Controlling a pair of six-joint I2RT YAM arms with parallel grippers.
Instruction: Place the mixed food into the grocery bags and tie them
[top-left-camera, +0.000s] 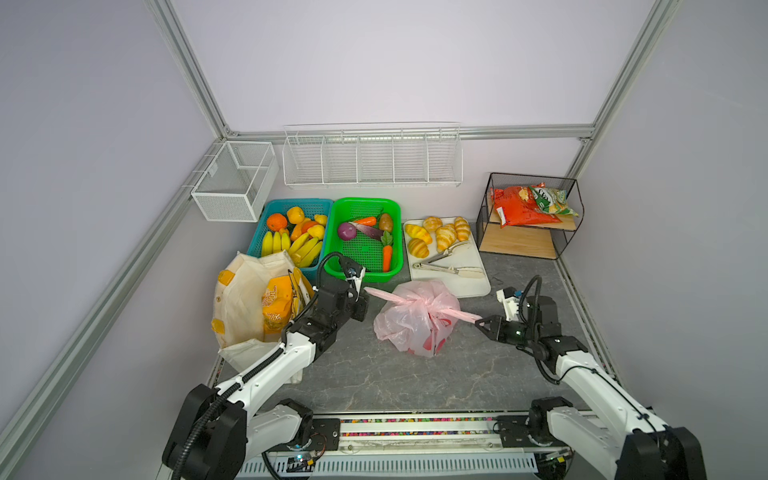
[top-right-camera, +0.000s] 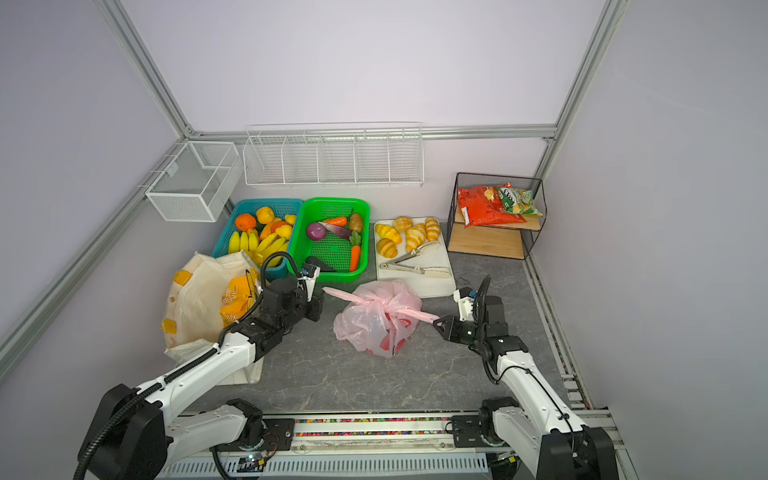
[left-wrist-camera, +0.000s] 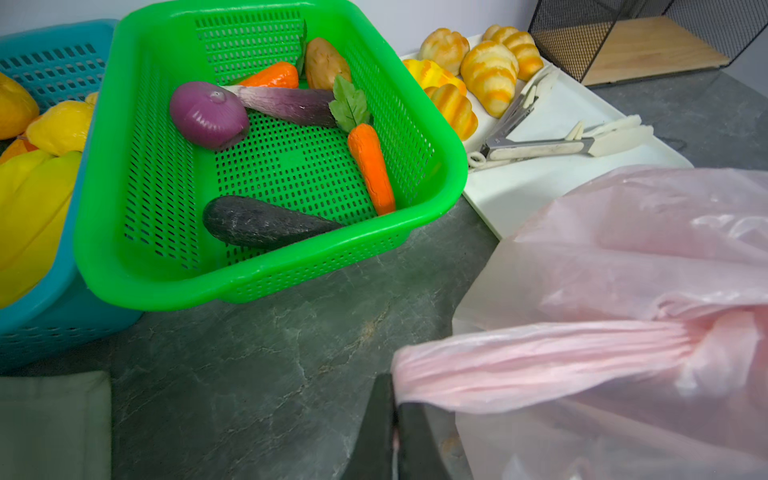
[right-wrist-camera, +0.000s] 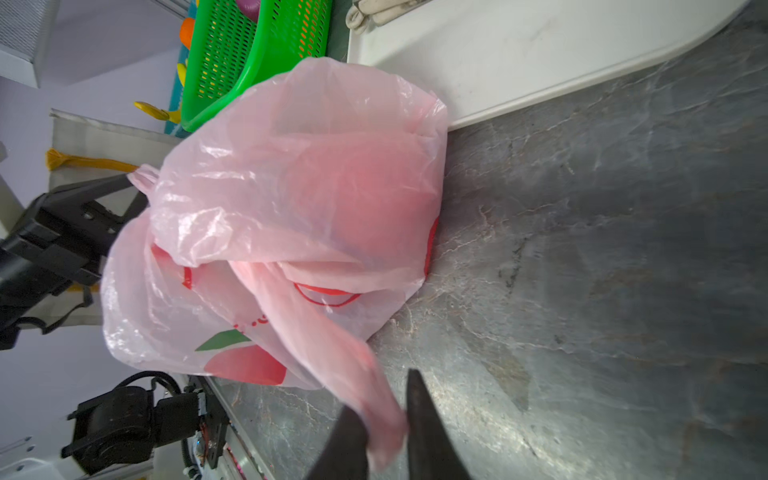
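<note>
The pink grocery bag (top-left-camera: 415, 328) (top-right-camera: 376, 324) stands mid-table, its mouth knotted and its two handles drawn out sideways. My left gripper (top-left-camera: 362, 293) (left-wrist-camera: 395, 386) is shut on the left handle end. My right gripper (top-left-camera: 478, 322) (right-wrist-camera: 382, 392) has its jaws apart, with the blurred right handle lying loosely between them. The cream canvas tote (top-left-camera: 239, 299) lies open at the left with an orange snack packet (top-left-camera: 276, 303) inside. A purple onion (left-wrist-camera: 208, 114) and a dark eggplant (left-wrist-camera: 257, 222) sit in the green basket (left-wrist-camera: 266, 286).
A blue basket (top-left-camera: 299, 201) of bananas and oranges stands behind the tote. A white tray (top-left-camera: 469, 286) carries croissants and tongs. More snack packets (top-left-camera: 519, 208) lie on a black wire shelf at the back right. White wire baskets hang on the walls.
</note>
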